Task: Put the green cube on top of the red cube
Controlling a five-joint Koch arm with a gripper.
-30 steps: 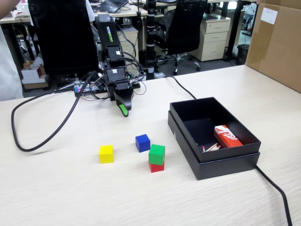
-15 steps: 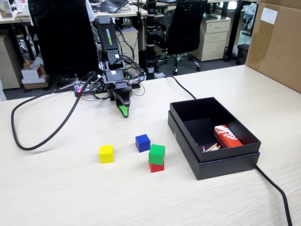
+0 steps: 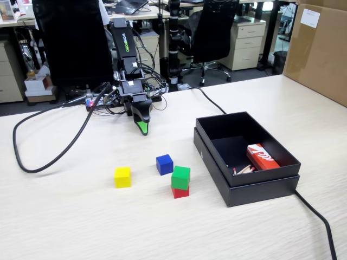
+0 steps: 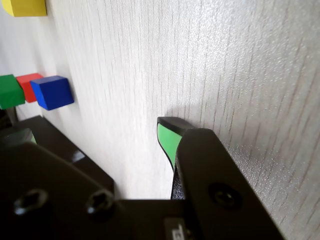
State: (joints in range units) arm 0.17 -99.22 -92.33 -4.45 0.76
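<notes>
In the fixed view the green cube point(image 3: 181, 176) sits on top of the red cube point(image 3: 181, 192) on the pale wooden table, left of the black box. My gripper point(image 3: 142, 129) is well behind them, pointing down close to the table and holding nothing. In the wrist view the green cube point(image 4: 10, 91) and red cube point(image 4: 29, 81) show at the far left edge, far from my gripper point(image 4: 95, 134). Its green-padded fingertip point(image 4: 167, 136) stands apart from the other jaw, with bare table between them.
A blue cube point(image 3: 164, 164) and a yellow cube point(image 3: 122, 177) lie left of the stack. An open black box point(image 3: 255, 192) holding a red-and-white carton point(image 3: 262, 156) stands to the right. Black cables point(image 3: 49, 157) loop across the table behind and to the left.
</notes>
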